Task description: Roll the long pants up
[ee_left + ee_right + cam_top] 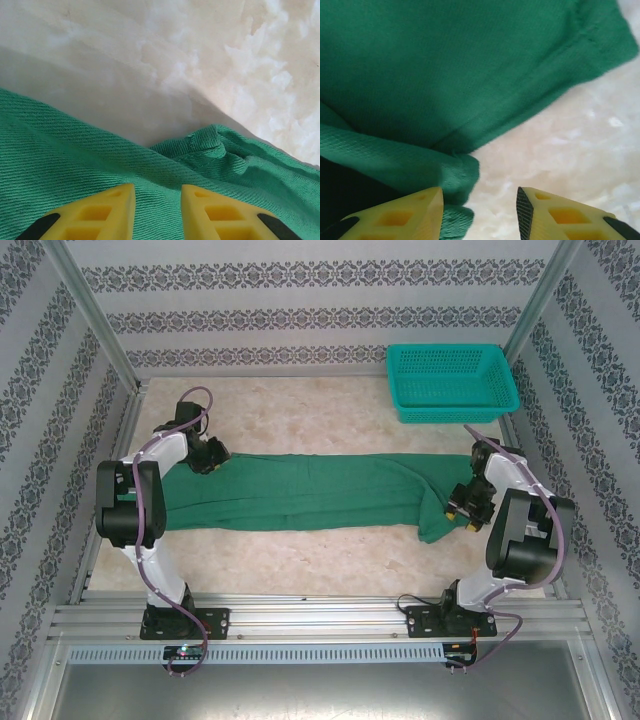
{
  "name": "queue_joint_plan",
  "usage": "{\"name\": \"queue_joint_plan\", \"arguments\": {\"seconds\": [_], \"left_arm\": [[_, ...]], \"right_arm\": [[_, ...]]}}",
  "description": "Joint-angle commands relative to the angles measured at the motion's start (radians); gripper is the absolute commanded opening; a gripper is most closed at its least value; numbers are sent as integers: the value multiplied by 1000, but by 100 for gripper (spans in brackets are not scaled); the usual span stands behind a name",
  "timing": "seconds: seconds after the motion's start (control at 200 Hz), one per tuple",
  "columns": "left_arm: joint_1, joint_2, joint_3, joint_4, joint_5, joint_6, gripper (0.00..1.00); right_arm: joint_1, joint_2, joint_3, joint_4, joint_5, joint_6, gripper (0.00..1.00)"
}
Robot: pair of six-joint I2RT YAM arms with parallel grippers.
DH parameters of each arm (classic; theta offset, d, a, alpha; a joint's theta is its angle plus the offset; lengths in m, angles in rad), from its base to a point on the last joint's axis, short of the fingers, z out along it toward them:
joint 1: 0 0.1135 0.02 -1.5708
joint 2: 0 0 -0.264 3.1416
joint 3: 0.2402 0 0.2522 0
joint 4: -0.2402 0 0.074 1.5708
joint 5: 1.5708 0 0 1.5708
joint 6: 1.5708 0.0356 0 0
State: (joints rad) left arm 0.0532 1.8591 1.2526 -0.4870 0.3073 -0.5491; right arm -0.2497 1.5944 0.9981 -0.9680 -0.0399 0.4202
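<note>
**Pants flat, grippers parted**

The pants (300, 490) lie stretched across your worktop (300, 415). Your left gripper (157, 192) sits over their left end, jaws slightly apart. Your right gripper (480, 196), jaws apart, is at the bunched right end.

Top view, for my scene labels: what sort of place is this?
Probably a staged robot test booth: aluminium frame, wallpapered panels, marble-look table holding pants and a basket.
</note>
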Motion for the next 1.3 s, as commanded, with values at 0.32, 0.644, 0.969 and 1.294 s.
{"name": "queue_joint_plan", "arguments": {"seconds": [0.32,0.644,0.969,1.294], "left_arm": [[-8,29,2,16,15,5,29],[-9,32,5,27,32,0,29],[-10,34,2,26,30,6,29],[-9,31,0,27,29,9,29]], "right_arm": [[271,-23,-32,-20,-78,43,45],[384,-190,-54,-140,59,129,52],[200,-38,-25,-35,59,81,54],[298,-48,110,-42,53,129,51]]}}
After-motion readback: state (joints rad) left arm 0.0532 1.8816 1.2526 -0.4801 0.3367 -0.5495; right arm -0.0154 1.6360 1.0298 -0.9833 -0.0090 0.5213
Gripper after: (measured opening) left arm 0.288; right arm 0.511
